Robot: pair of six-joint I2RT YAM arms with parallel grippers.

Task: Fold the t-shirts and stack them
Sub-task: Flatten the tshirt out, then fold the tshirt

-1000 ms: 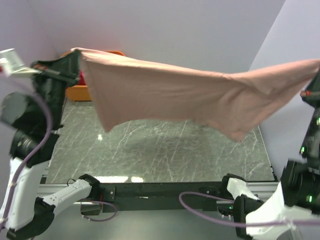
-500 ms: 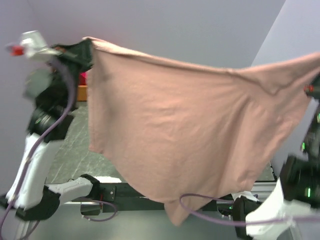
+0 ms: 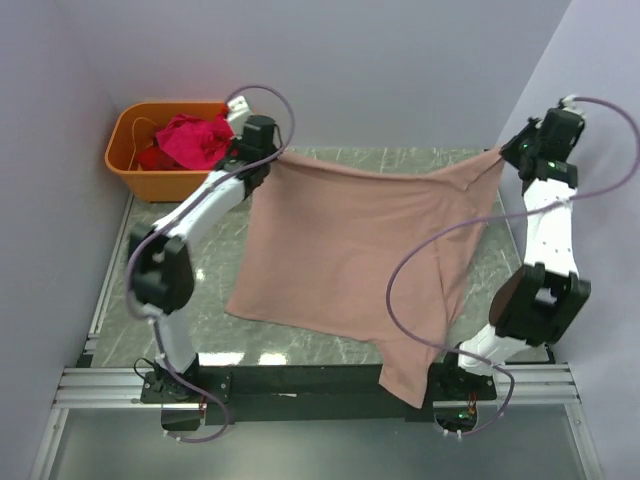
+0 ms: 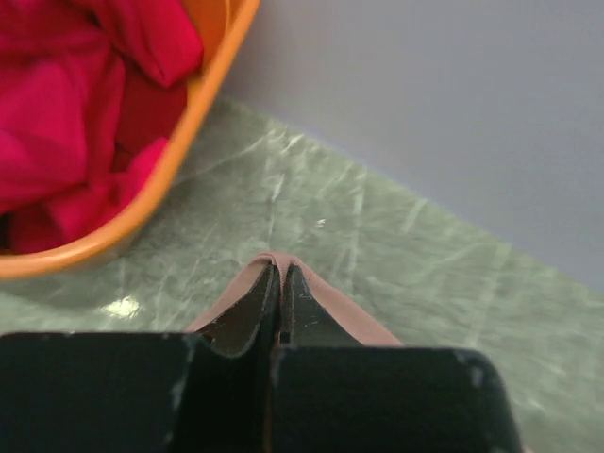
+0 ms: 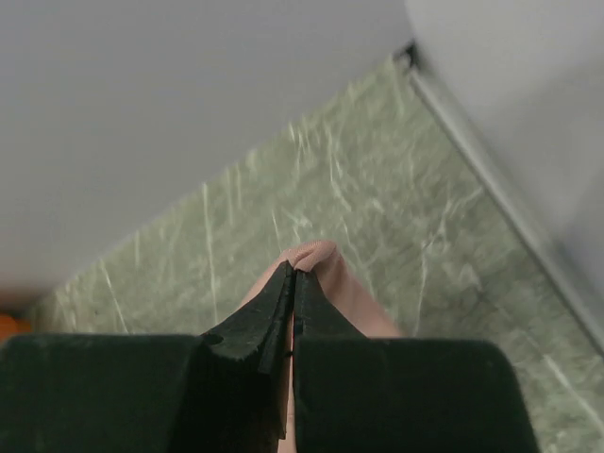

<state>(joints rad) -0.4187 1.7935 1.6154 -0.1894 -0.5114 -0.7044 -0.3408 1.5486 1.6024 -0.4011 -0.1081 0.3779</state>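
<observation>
Items as I read them from the remote station:

1. Pink t-shirt (image 3: 350, 250): stretched wide above the green marble counter (image 3: 200, 290), strung by its two far corners between the arms. The top edge runs nearly straight. The body slopes toward me and one lower corner hangs past the near rail (image 3: 300, 380). I see no print on the side facing up. I cannot tell how much of the cloth rests on the counter.
2. Left gripper (image 3: 262, 150): at the shirt's far left corner. Jaws pressed together on a small fold of pink cloth, seen plainly in the wrist view.
3. Right gripper (image 3: 503, 152): at the far right corner. Jaws likewise clamped on a pinch of the same shirt.
4. Red t-shirts (image 3: 190, 140): crumpled in a heap inside the orange tub (image 3: 122, 165), in the counter's far left corner, near the left gripper.
</observation>
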